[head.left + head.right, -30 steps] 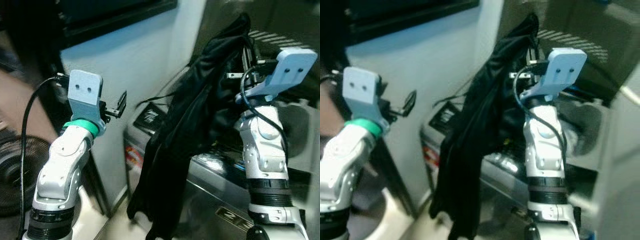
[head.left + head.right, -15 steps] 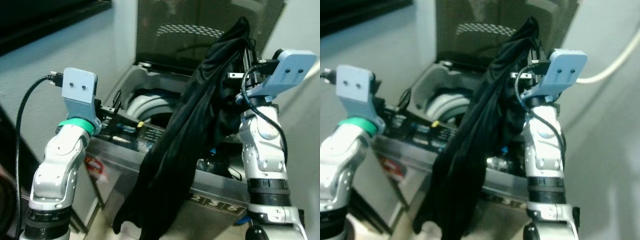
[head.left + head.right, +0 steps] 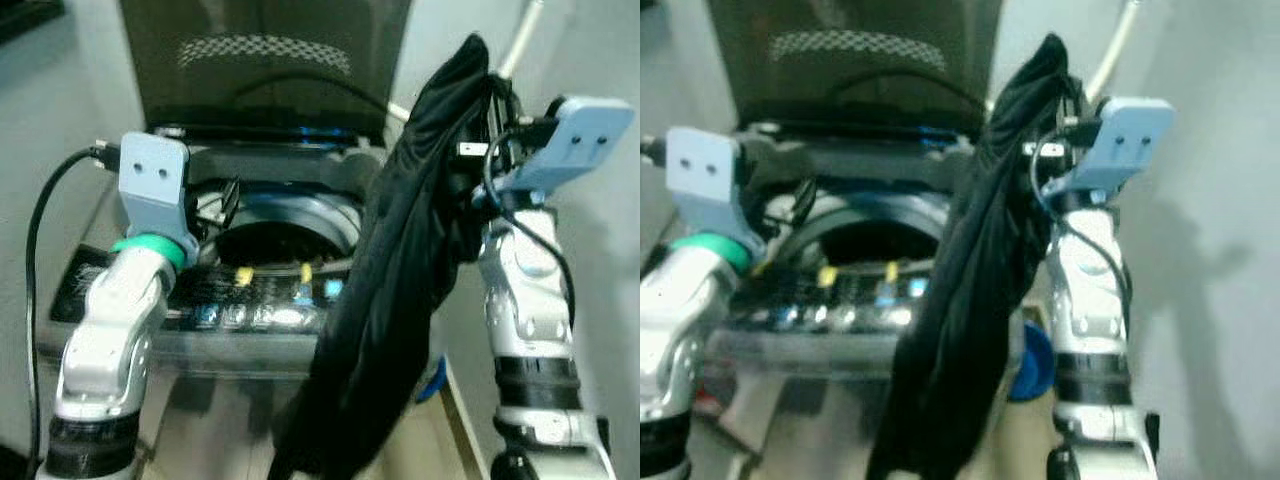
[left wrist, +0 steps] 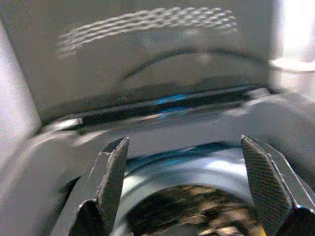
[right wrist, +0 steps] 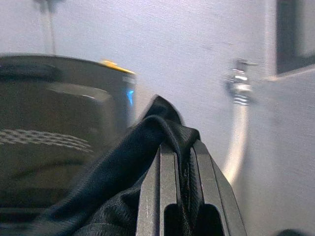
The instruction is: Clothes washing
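A black garment [image 3: 400, 270] hangs long and limp from my right gripper [image 3: 480, 105], which is raised high at the right and shut on the cloth's top fold. In the right wrist view the two fingers [image 5: 160, 191] press together on the dark cloth [image 5: 113, 191]. Before me stands a top-loading washing machine [image 3: 130, 335] with its lid [image 3: 270, 60] up and its dark drum opening [image 3: 285, 230] exposed. The garment hangs just right of the drum, over the machine's right front corner. My left gripper [image 4: 187, 182] is open and empty above the drum's left rim.
A lit control panel [image 3: 265, 315] runs along the machine's front edge. A white hose [image 3: 515, 40] and a tap [image 5: 239, 83] are on the wall to the right. Something blue [image 3: 432, 380] lies on the floor beside the machine. The wall stands close on the right.
The camera has swung from the wall and the machine's side to face the open washer head-on. Both arms keep their pose, and the garment stays in the right gripper.
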`<state>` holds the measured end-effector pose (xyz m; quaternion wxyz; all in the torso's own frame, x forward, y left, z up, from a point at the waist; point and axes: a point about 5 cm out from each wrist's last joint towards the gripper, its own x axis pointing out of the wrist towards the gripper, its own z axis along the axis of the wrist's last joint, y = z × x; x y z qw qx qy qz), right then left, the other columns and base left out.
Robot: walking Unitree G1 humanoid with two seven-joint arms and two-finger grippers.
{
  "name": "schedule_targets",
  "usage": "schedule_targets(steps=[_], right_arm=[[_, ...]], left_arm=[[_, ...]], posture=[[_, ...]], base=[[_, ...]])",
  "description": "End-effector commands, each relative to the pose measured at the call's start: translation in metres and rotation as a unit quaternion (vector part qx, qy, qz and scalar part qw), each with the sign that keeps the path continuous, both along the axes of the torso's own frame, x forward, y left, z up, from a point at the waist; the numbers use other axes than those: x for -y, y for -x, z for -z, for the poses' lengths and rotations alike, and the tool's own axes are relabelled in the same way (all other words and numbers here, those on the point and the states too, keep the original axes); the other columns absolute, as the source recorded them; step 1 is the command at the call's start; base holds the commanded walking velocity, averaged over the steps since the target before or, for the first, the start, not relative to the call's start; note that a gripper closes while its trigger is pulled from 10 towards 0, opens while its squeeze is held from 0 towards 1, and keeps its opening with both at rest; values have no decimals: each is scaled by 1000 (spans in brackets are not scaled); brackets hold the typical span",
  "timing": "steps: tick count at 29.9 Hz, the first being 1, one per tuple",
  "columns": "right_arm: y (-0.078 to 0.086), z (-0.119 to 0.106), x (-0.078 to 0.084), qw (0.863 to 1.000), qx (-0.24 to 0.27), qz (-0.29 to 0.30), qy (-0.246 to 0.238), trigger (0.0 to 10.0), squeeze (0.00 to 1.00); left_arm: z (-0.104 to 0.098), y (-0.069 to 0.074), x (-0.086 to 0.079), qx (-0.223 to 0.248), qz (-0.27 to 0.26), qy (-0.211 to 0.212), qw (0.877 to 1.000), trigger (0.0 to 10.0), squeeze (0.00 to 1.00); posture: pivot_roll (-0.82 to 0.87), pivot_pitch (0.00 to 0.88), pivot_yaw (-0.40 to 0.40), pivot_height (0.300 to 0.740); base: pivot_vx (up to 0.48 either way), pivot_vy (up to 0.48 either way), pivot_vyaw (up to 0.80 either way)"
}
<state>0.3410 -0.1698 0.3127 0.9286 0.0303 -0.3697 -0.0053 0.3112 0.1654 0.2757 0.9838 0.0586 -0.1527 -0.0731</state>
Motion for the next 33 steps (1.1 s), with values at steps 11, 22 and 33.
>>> schedule_targets(steps=[11, 22, 33], right_arm=[[2, -13, 5, 999, 25, 22, -7, 10000, 0], [2, -12, -1, 1000, 25, 3, 2, 10000, 0], [3, -12, -6, 1000, 27, -6, 7, 10000, 0]], left_arm=[[-1, 1, -2, 1, -6, 6, 1000, 10000, 0], [0, 1, -2, 6, -11, -2, 1000, 10000, 0], [-2, 2, 1, 13, -5, -13, 1000, 10000, 0]], posture=[[110, 17, 14, 731], [111, 18, 11, 731], [110, 23, 12, 731]], base=[[0, 480, -358], [0, 87, 0], [0, 44, 0]])
